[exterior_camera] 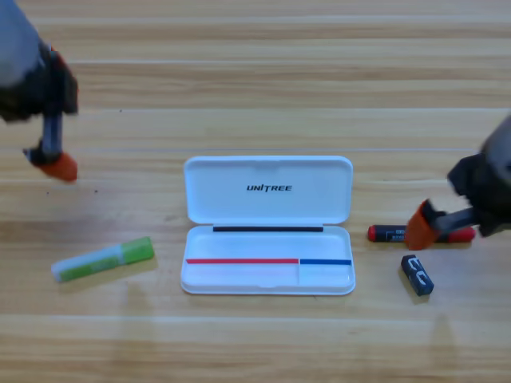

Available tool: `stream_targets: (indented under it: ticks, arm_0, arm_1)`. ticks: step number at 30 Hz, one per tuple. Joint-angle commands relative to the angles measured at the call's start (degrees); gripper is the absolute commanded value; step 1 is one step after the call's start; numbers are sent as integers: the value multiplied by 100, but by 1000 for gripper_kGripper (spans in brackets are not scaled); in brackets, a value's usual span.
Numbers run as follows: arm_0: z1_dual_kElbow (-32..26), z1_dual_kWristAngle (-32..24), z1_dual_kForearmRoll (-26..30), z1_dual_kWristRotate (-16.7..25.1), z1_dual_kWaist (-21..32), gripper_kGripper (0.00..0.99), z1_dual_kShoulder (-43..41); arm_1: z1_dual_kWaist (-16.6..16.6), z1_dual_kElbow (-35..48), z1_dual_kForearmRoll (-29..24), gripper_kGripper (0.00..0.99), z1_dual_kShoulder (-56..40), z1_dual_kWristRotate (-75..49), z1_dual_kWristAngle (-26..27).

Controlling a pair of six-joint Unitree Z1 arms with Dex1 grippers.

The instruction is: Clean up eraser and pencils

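We see the eraser (417, 274) lying on the wooden table (255, 80), right of the open white case (268, 226), tilted a bit. Just above it lies the red pencil (385, 233), flat, its middle covered by the right gripper (427, 226). That gripper sits right over the red pencil; we cannot tell whether its jaws are apart or clamped on it. The green pencil (104, 260) lies left of the case, slanted, white end pointing left, apart from the case. We spot the left gripper (53, 162) at the upper left, well above the green pencil; jaw state cannot be told there either.
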Motion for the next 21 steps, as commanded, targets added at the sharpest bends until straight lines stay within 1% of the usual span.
stream_targets:
  ticks: [1,7,12,14,16,18,21]
  arm_0:
    - [276,-111,-53,-175,351,986,815]
    - [356,-226,-106,-500,351,986,1079]
    - [364,-542,-88,-658,351,988,1132]
    - [364,-656,-71,-702,351,988,1158]
    - [364,-744,-71,-773,351,986,1202]
    - [391,-850,-71,-825,351,986,1228]
    - [443,-990,-71,-861,395,983,1281]
  arm_1:
    - [171,-236,27,939,1145,107,-152]
    - [154,-306,18,939,1567,107,-91]
    - [136,-288,-61,936,1769,151,-55]
    - [118,-297,-87,899,1848,160,-38]
    - [101,-297,-96,890,1909,178,-3]
    - [74,-280,-149,824,1953,178,112]
    - [39,-227,-228,807,2006,186,147]
